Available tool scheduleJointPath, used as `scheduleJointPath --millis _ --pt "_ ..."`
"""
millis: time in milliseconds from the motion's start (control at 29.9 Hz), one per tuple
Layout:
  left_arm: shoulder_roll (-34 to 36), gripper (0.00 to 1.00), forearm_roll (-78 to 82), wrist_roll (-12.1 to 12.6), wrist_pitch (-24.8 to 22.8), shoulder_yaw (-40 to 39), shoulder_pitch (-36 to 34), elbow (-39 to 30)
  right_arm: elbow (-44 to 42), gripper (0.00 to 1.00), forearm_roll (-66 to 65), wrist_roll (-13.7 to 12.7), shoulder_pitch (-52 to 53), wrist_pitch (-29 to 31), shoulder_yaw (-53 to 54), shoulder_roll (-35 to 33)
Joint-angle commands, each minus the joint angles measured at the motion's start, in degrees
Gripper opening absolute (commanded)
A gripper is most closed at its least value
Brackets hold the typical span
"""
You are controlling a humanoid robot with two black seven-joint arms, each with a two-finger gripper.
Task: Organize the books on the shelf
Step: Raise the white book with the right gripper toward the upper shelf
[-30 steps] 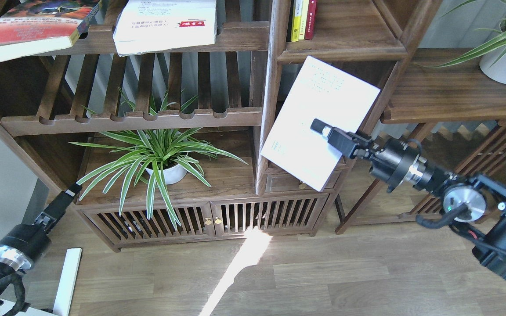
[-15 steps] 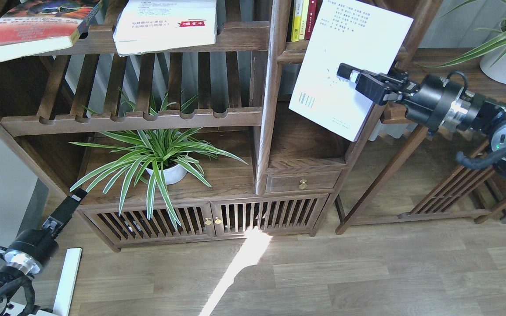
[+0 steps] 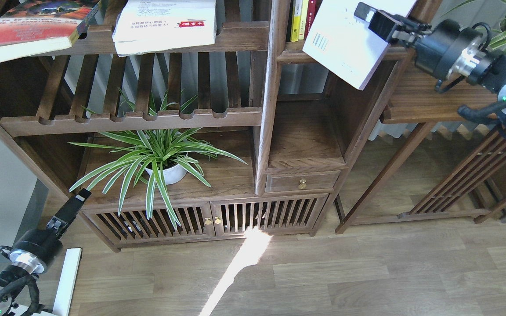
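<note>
Left gripper (image 3: pixel 78 200): hanging low beside the bottom-left corner of the cabinet, near the slatted doors; it is showing end-on and dark, so I cannot tell how far its fingers are parted; it is holding nothing that I can see.

Red-orange book (image 3: pixel 37 26): lying flat on the upper slatted rack (image 3: pixel 125 116) at its left end, tilted, its pale page block facing outward.

Thick white book (image 3: pixel 165 24): lying flat on the same rack's top rail, just right of the red-orange one, its red label showing; the two are lying apart.

Shelf (image 3: pixel 345 55): the narrow dark compartment right of the tall upright; yellow and red spines (image 3: pixel 303 17) are standing upright at its left side, leaving free floor to their right.

Thin white book (image 3: pixel 349 44): being held in the air at the shelf's front edge, tilted, barcode toward the lower left, its lower corner hanging below the plank.

Right gripper (image 3: pixel 369 15): pinching the thin white book near its upper right edge, fingers closed on the cover.

Step in hand: carrying the thin white book up to the shelf, judging by its position.

Next move calls for: turning the book upright and lifting its low corner over the plank's front edge, then sliding it in beside the standing spines without knocking them.
</note>
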Motion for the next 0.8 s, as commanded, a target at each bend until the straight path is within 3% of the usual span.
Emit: scheduleJointPath --millis 0,468,769 --pt "0.0 0.98 0.0 -0.1 0.0 0.0 0.1 0.0 0.0 0.02 0.0 -0.6 2.0 -4.1 0.0 1.2" --pt "-0.1 0.98 0.0 0.0 0.0 0.2 0.1 -0.1 -2.7 0.03 -0.5 -1.6 9.5 -15.7 -0.6 1.7" --pt "-0.2 0.98 0.0 0.3 0.0 0.3 -0.3 -0.2 -6.0 0.03 -3.4 -1.5 10.8 -16.1 -0.6 3.5"
